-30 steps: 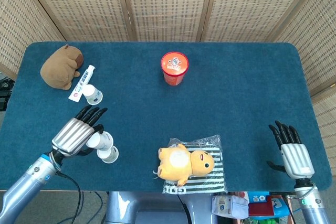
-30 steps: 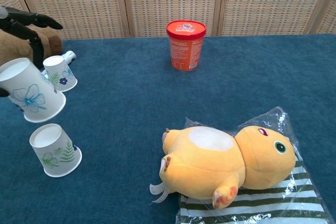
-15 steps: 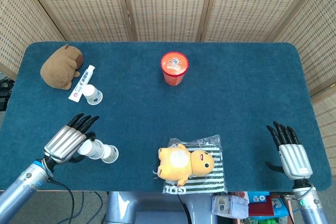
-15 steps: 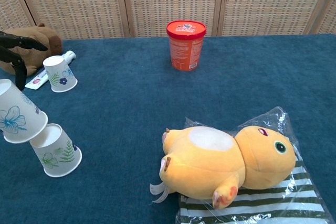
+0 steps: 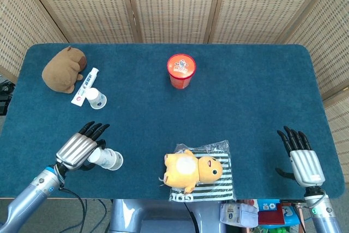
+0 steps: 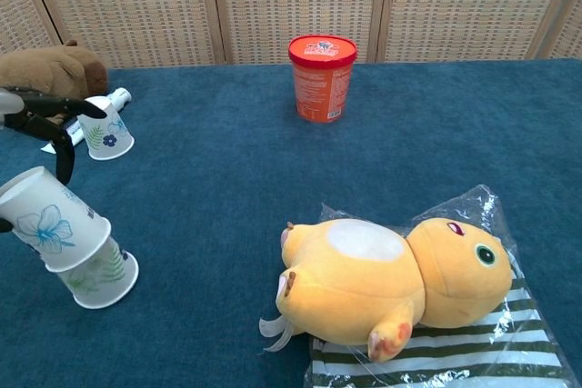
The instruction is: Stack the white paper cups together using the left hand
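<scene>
Nesting white blue-flowered paper cup onto white leaf-print paper cup on surface | left robot hand gripping upper cup | right robot hand idle, fingers spread | risk: tilted entry may jam or topple the stack

Three paper cups, two plush toys

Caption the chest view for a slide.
Left hand lowers a tilted paper cup onto an upside-down cup.
</scene>
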`<state>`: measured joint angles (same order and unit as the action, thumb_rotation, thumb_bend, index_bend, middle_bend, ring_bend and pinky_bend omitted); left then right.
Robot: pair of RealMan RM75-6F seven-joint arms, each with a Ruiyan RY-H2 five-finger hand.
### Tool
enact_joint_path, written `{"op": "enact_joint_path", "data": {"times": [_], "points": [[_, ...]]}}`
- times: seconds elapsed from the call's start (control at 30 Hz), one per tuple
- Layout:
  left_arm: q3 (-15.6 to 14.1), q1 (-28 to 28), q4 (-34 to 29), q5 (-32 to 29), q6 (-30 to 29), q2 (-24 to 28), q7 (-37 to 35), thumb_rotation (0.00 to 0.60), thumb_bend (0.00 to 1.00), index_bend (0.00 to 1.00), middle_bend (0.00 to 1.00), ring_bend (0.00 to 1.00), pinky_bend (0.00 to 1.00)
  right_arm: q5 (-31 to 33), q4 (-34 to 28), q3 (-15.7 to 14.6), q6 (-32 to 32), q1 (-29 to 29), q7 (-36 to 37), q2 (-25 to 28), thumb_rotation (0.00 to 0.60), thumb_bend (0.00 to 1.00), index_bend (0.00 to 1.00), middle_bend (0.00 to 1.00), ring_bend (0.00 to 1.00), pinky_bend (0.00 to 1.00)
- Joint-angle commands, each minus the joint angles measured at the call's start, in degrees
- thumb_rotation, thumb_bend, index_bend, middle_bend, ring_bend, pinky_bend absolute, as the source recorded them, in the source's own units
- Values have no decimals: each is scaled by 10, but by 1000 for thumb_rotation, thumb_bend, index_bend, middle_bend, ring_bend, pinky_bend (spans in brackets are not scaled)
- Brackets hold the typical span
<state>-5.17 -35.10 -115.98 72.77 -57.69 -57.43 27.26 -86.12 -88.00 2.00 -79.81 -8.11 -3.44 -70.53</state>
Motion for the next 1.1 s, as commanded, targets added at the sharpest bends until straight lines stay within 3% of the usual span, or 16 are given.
{"op": "enact_joint_path", "data": {"times": [0.03, 0.17, 0.3, 0.43, 0.7, 0.87, 1.1], "points": [[2, -3, 16, -19, 9, -24, 27, 600, 242, 354, 0, 0, 0, 0, 0, 0, 0, 0, 0, 0, 600, 0, 0, 0, 0, 0], [7, -4, 24, -37, 10, -43, 41, 600, 242, 210, 0, 0, 0, 1, 0, 0, 0, 0, 1, 1, 600, 0, 0, 0, 0, 0], [13, -4, 28, -50, 10, -51, 43, 600, 242, 190, 0, 0, 0, 0, 1, 1, -1, 1, 2, 1, 600, 0, 0, 0, 0, 0], [22, -4, 29, -54, 3, -51, 41, 600, 242, 106, 0, 0, 0, 0, 1, 1, -1, 1, 3, 1, 600, 0, 0, 0, 0, 0], [58, 5, 22, -45, -41, -2, 3, 600, 242, 68, 0, 0, 0, 0, 1, 0, 1, 0, 4, 1, 600, 0, 0, 0, 0, 0], [88, -5, 56, -84, -35, 17, -17, 600, 242, 68, 0, 0, 0, -2, 0, -1, 1, 0, -1, 0, 600, 0, 0, 0, 0, 0], [110, -30, 126, -162, 2, -6, -13, 600, 241, 68, 0, 0, 0, 1, 0, -1, 4, 0, -5, -2, 600, 0, 0, 0, 0, 0]]}}
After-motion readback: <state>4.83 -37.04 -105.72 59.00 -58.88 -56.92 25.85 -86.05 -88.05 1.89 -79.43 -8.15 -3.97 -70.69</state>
